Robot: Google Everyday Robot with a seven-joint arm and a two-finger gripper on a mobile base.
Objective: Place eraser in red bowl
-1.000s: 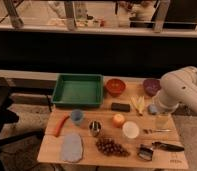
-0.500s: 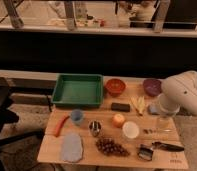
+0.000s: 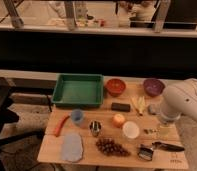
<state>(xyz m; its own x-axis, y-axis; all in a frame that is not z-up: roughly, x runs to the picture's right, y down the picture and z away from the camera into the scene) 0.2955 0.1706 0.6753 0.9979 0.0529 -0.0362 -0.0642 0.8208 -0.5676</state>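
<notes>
The arm has sunk lower at the frame's right edge. Its gripper (open or closed, I can't tell) hangs well apart from the eraser, which sits untouched below the red bowl.

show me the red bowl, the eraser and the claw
red bowl [image 3: 115, 86], camera view, on the middle of its inside
eraser [image 3: 120, 106], camera view, on its dark top face
claw [image 3: 164, 129], camera view, on its middle, low at the right, beyond the eraser

The small, round red-orange bowl stands upright at the far side, just right of centre. The dark, rectangular eraser block lies flat just nearer, apart from it. The gripper hangs at the right.
</notes>
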